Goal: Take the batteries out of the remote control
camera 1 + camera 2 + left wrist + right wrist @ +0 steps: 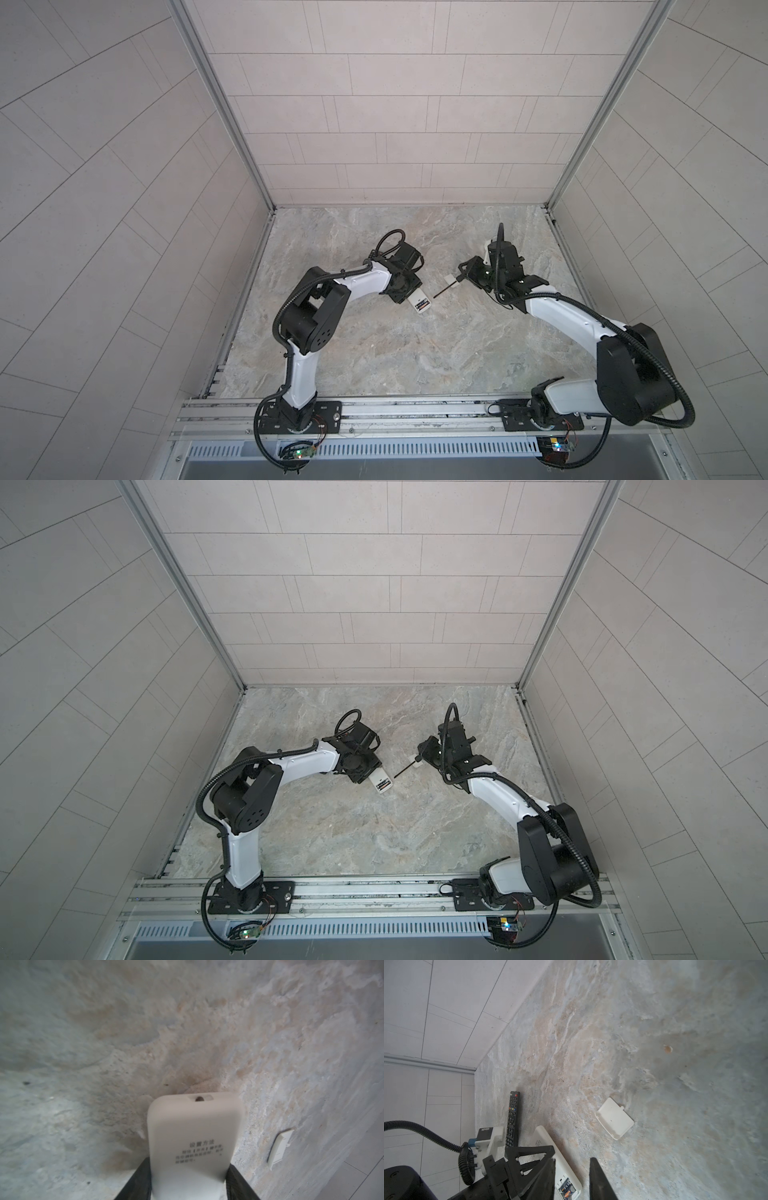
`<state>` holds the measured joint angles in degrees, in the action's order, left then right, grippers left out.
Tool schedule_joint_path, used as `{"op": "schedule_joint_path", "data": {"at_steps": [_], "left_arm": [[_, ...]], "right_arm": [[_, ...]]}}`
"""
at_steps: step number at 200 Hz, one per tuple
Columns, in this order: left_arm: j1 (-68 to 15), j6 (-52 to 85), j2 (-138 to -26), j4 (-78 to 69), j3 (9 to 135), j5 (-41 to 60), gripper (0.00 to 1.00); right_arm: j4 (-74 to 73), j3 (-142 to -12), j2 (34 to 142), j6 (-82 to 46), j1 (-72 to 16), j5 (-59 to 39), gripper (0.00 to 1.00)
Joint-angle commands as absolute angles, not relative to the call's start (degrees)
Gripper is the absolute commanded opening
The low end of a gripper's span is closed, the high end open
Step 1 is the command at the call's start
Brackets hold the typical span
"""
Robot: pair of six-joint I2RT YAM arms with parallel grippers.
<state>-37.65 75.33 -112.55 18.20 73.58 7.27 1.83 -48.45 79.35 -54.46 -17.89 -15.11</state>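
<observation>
My left gripper [409, 297] [188, 1169] is shut on a white remote control [420, 305] [195, 1126] lying back up, its sides between the black fingers [141, 1174]. The battery compartment at its near end is open, and the right wrist view shows the batteries [566, 1189] inside, dark with a copper end. To its right, my right gripper [462, 272] [572, 1159] holds a screwdriver. The thin black shaft [444, 288] [405, 769] points at the compartment end, with its tip close by. The handle is hidden in the gripper.
A white cover piece [451, 279] [614, 1121] [279, 1148] lies flat on the marble table under the screwdriver shaft. A long black remote [512, 1118] lies beyond the left gripper, towards the left wall, hidden in both top views.
</observation>
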Motion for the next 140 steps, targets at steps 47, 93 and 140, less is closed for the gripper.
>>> {"op": "schedule_joint_path", "data": {"at_steps": [47,93,140], "left_arm": [[-37.49,73.98,-111.60,5.18,71.29,7.05,0.38],[-37.48,73.20,-111.29,9.61,71.80,6.18,0.40],[-36.45,69.49,-109.43,17.83,73.32,3.34,0.53]], "right_arm": [[8.94,-54.21,81.54,-47.53,-19.67,-9.73,0.00],[9.76,-55.51,83.18,-46.63,-19.60,-9.82,0.00],[11.52,-57.74,84.93,-45.44,-19.68,-10.48,0.00]]}}
